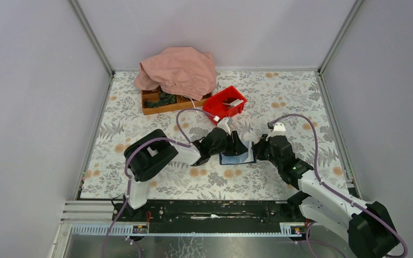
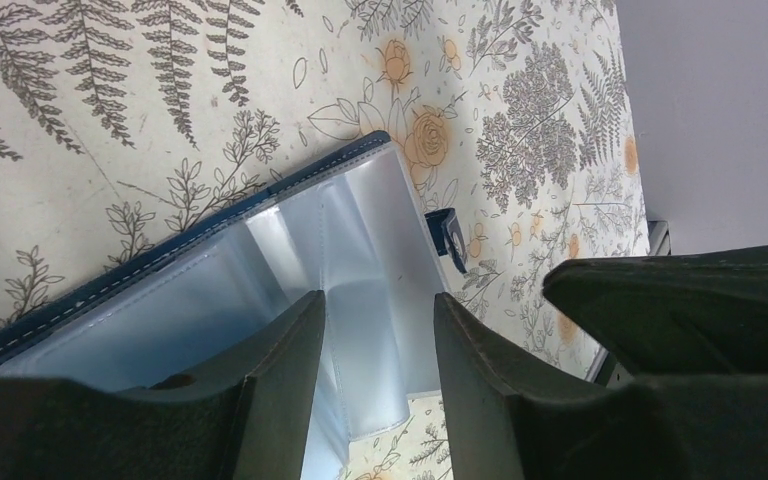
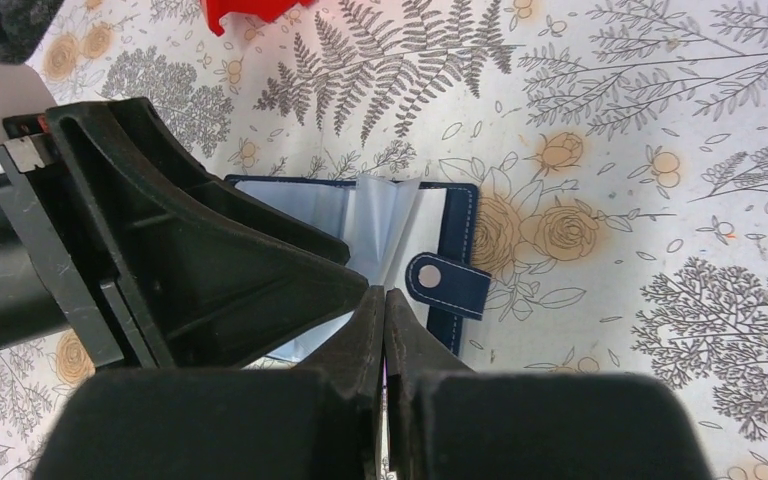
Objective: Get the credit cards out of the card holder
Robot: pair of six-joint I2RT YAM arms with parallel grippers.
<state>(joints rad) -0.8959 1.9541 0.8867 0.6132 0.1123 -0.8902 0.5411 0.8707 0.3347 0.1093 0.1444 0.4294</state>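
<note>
The card holder [image 1: 237,158] lies open on the flowered table between my two grippers. Its dark blue edge and glossy silvery sleeves [image 2: 360,240] fill the left wrist view. My left gripper [image 2: 378,312] hovers over those sleeves, its fingers [image 2: 278,370] apart with nothing gripped. In the right wrist view, one clear sleeve [image 3: 385,215] stands up from the holder, beside the snap tab [image 3: 446,284]. My right gripper [image 3: 385,296] is shut, tips at the holder's right end. Light grey credit cards [image 1: 235,102] lie in the red bin. I cannot tell whether any card sits in the sleeves.
The red bin [image 1: 221,105] stands just behind the holder. A wooden tray [image 1: 151,106] half covered by a pink cloth [image 1: 178,70] sits at the back left. Purple cables loop over both arms. Grey walls close off the table on three sides.
</note>
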